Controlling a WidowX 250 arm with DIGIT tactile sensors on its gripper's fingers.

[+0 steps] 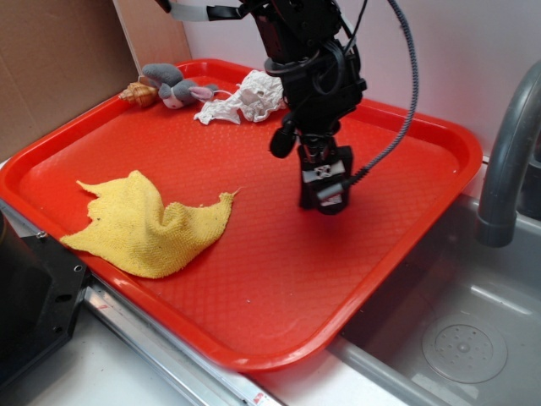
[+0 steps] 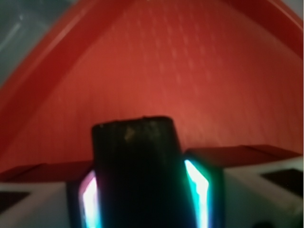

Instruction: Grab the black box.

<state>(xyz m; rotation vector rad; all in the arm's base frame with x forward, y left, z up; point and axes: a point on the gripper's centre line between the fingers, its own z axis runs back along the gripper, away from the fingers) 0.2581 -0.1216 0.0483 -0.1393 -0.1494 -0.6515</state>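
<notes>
The jaws of the gripper [image 1: 325,188] are clamped on the black box [image 2: 137,168], which the wrist view shows upright between the two pads, touching both; in the exterior view the box sits at the gripper's tip, right of centre over the red tray [image 1: 279,279], contact with the tray floor not determinable. Relative to the tray, a yellow cloth [image 1: 148,224] lies crumpled on its front-left area, well apart from the gripper. A white lace cloth [image 1: 245,100], grey plush toy [image 1: 173,85] and small orange shell-shaped item [image 1: 139,93] lie along its far edge, and a grey sink [image 1: 456,313] adjoins its right side.

Box [image 2: 135,171] between jaws over tray [image 1: 406,220]; cloth [image 1: 144,224] left; toys, apparently, at back
</notes>
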